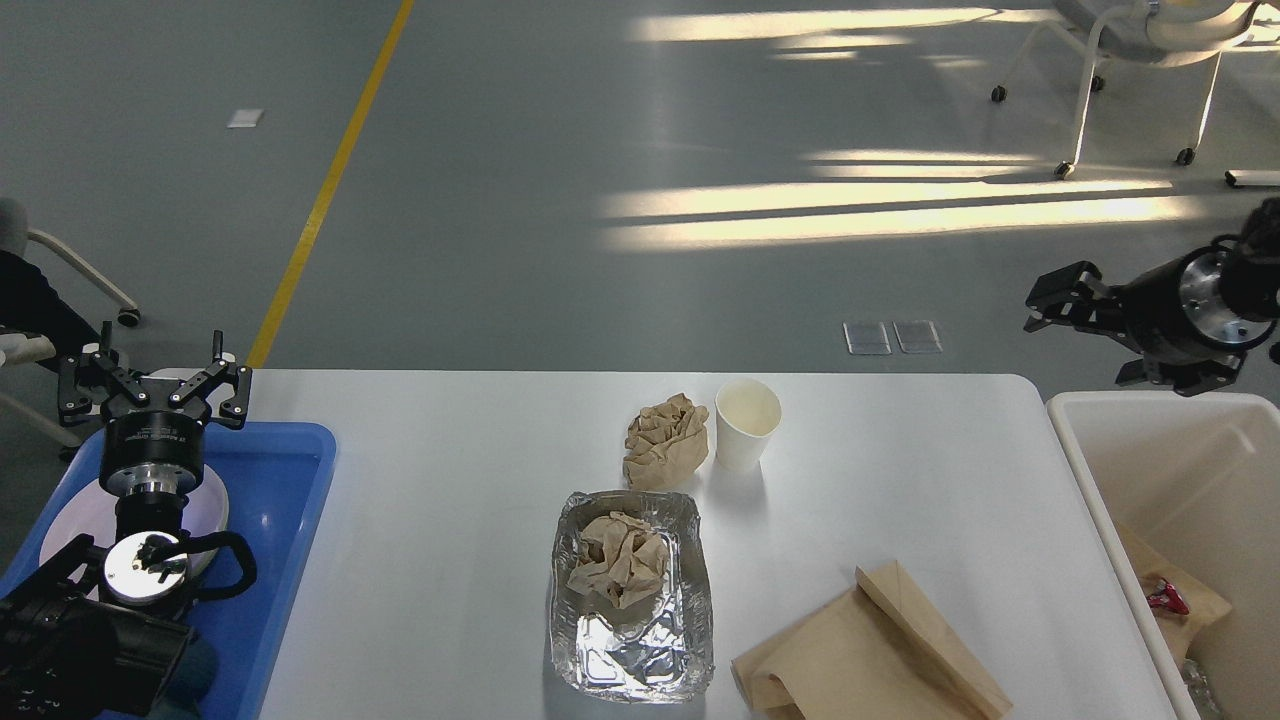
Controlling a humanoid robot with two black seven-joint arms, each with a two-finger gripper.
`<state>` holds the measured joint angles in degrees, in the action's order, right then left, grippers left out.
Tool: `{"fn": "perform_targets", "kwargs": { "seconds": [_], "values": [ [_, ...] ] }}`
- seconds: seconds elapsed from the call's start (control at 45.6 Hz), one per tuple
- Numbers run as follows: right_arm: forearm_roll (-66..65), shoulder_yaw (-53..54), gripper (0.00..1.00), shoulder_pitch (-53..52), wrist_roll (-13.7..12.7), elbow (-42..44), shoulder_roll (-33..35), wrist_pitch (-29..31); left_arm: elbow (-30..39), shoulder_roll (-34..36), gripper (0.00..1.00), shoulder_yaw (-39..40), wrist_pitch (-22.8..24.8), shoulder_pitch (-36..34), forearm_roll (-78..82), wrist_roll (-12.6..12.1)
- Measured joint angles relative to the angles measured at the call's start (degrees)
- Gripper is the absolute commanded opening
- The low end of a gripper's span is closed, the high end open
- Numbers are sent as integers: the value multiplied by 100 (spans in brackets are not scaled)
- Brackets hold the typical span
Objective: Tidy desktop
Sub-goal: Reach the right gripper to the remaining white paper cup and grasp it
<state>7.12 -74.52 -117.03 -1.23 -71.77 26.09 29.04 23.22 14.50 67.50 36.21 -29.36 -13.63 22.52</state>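
The white desktop point(450, 500) carries a white paper cup point(746, 425), and a crumpled ball of brown paper point(665, 442) lies just left of the cup. A foil container point(632, 640) nearer to me holds another crumpled brown paper point(620, 560). A flat brown paper bag point(870, 650) lies at the front right. My left gripper point(152, 385) is open over the far end of the blue tray point(280, 480), empty. My right gripper point(1045, 300) hangs in the air beyond the table's right far corner, pointing left, its fingers apart and empty.
In the blue tray at the left, a white plate point(212, 510) lies partly under my left arm. Off the table's right edge, the white bin point(1150, 450) holds a brown bag point(1190, 590) and a crushed red can. Wheeled chairs stand on the floor far behind.
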Motion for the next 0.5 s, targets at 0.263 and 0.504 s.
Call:
{"fn": "perform_targets", "kwargs": {
  "seconds": [0.263, 0.504],
  "values": [
    [8, 507, 100, -563, 24, -28, -540, 1348, 0, 0, 96, 0, 0, 0, 1, 5],
    [4, 1112, 100, 489, 18, 557, -1101, 608, 0, 0, 96, 0, 0, 0, 0, 5]
  ]
}}
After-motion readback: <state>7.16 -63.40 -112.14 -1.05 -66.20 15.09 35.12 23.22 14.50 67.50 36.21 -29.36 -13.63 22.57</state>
